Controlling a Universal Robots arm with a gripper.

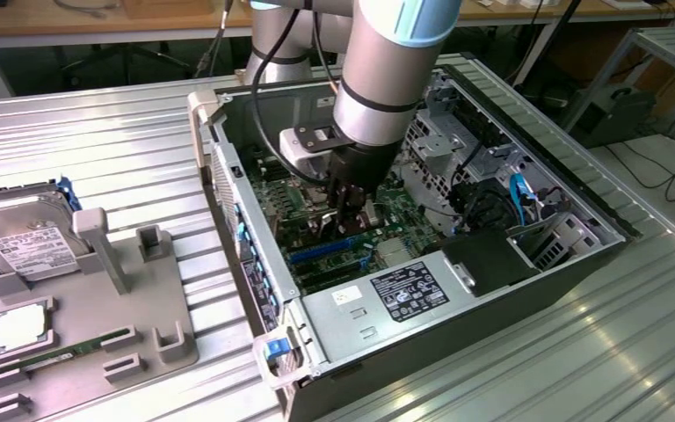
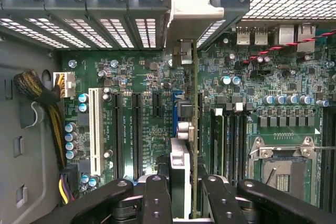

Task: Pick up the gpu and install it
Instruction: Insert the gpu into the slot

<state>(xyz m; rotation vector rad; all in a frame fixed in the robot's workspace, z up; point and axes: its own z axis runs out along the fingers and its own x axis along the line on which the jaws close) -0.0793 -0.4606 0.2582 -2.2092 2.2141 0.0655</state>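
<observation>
The gpu [image 2: 195, 129] shows edge-on in the wrist view as a thin dark card standing upright over the motherboard [image 2: 136, 77], beside a blue slot [image 2: 176, 114]. Its silver bracket [image 2: 185, 3] reaches the rear slot openings of the case. My gripper [image 2: 186, 203] is shut on the card, with one black finger [image 2: 156, 198] on each side. In the exterior view the gripper [image 1: 347, 209] is low inside the open computer case [image 1: 548, 176], and the gpu [image 1: 340, 225] hangs just above the green board. Whether the card's edge is in the slot is hidden.
A grey fixture [image 1: 138, 299] at the exterior view's left carries a hard drive [image 1: 27, 242], a memory stick [image 1: 62, 356] and a square chip [image 1: 21, 327]. Inside the case, the power supply [image 1: 414, 290], drive cage [image 1: 455, 132] and cables [image 1: 513, 198] lie clear of the arm.
</observation>
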